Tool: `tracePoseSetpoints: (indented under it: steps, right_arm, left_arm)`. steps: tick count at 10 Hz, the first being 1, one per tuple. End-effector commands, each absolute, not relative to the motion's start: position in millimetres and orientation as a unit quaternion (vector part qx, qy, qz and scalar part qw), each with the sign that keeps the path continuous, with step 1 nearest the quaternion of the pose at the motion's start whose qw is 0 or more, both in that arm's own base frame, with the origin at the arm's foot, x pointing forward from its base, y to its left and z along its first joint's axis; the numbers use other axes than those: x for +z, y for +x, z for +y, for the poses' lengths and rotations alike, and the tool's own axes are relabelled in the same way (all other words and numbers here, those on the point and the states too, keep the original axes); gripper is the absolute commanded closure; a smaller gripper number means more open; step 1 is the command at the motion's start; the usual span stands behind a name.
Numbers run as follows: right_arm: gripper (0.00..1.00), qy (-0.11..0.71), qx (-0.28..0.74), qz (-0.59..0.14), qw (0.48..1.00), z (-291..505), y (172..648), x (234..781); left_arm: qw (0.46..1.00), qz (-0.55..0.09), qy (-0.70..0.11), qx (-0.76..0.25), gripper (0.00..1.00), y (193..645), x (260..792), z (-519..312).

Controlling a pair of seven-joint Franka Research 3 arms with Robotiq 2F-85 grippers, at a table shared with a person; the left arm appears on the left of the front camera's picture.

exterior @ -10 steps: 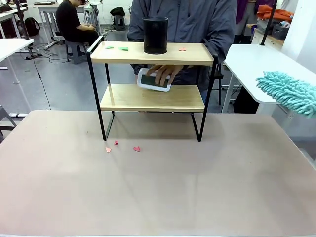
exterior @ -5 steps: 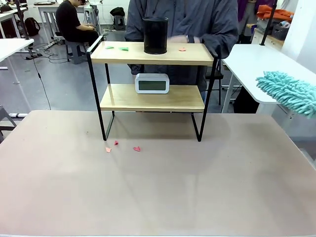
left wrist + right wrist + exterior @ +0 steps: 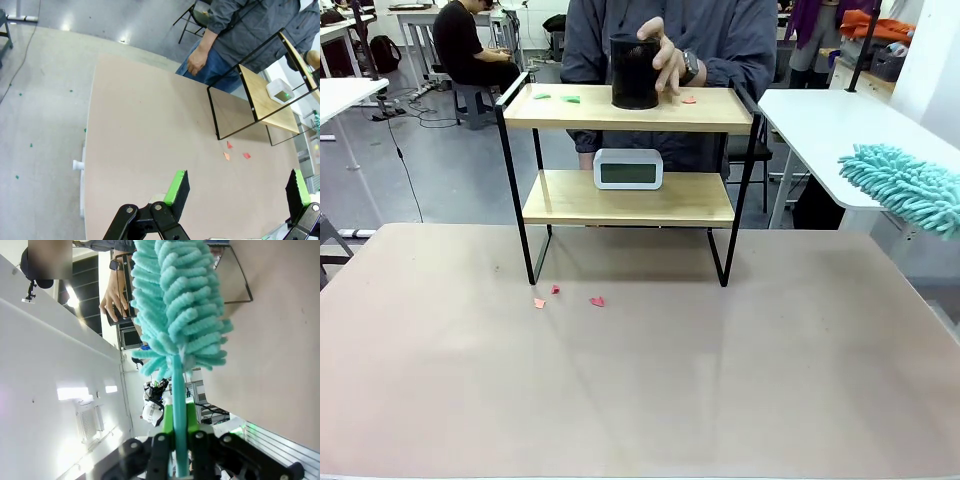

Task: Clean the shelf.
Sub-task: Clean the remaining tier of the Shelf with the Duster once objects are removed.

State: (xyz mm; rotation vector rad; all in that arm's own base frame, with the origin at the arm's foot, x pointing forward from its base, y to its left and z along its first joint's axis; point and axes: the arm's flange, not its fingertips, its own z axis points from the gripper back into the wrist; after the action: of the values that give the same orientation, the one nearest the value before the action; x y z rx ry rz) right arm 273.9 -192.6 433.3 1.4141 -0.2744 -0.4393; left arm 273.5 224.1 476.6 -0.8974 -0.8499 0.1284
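1. Two light wooden boards in a thin black metal frame: the shelf (image 3: 720, 112) stands on four slim legs at the far middle of the counter (image 3: 640, 400), with a person just behind it.
2. Handling, by my reckoning: the frame is stiff but slight, so the rack is probably light and could skid or tip under a sideways shove. The boards look smooth, flat and hard. If it needs steadying, an upright leg or the top rail is the place to take hold. Light strokes seem best.
3. Top board: a black cylindrical container (image 3: 635, 72), with the person's hand (image 3: 665, 55) wrapped round its side. Small green scraps (image 3: 570, 99) lie toward the left end, and a pink scrap (image 3: 689, 100) just right of the container.
4. Lower board: a white clock (image 3: 628, 168) with rounded corners stands upright, its dark display facing the robot.
5. Counter: more pink scraps (image 3: 597, 300) lie near the shelf's front left leg.
6. Right fingers (image 3: 178, 424) are clamped tight on the thin teal handle of a duster (image 3: 180, 305). Its head is soft, shaggy chenille, held off the counter's right side and well apart from the shelf.
7. Left fingers (image 3: 237, 186) are spread wide and hold nothing, above the counter and well apart from the shelf.
8. The scraps look feather-light and are likely to scatter rather than gather.
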Motion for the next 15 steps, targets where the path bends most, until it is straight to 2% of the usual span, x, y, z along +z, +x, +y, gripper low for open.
tracePoseSetpoints:
  steps: [1, 5, 7, 9, 11, 12, 13, 14, 15]
  right_arm:
    - [0.88, 0.646, -0.186, -0.129, 0.729, -195, 274, 435]
    - [0.88, 0.642, -0.199, -0.125, 0.730, -193, 274, 433]
    - [0.88, 0.614, -0.172, -0.180, 0.749, -159, 291, 493]
    - [0.88, 0.589, -0.092, -0.244, 0.765, -93, 315, 552]
    - [0.88, 0.535, -0.066, -0.284, 0.793, -21, 333, 554]
    - [0.88, 0.520, -0.028, -0.291, 0.802, 2, 332, 544]
    - [0.88, 0.512, -0.001, -0.268, 0.816, -4, 320, 531]
    - [0.88, 0.540, -0.039, -0.265, 0.798, -12, 325, 568]
    - [0.88, 0.540, -0.039, -0.265, 0.798, -12, 325, 568]
  left_arm:
    - [0.806, -0.411, -0.423, 0.053, 0.00, 274, 475, 224]
    - [0.806, -0.411, -0.423, 0.053, 0.00, 274, 475, 224]
    - [0.806, -0.411, -0.423, 0.053, 0.00, 274, 475, 224]
    - [0.806, -0.411, -0.423, 0.053, 0.00, 274, 475, 224]
    - [0.806, -0.411, -0.423, 0.053, 0.00, 274, 475, 224]
    - [0.806, -0.411, -0.423, 0.053, 0.00, 274, 475, 224]
    - [0.806, -0.411, -0.423, 0.053, 0.00, 274, 475, 224]
    - [0.806, -0.411, -0.423, 0.053, 0.00, 274, 475, 224]
    - [0.806, -0.411, -0.423, 0.053, 0.00, 274, 475, 224]
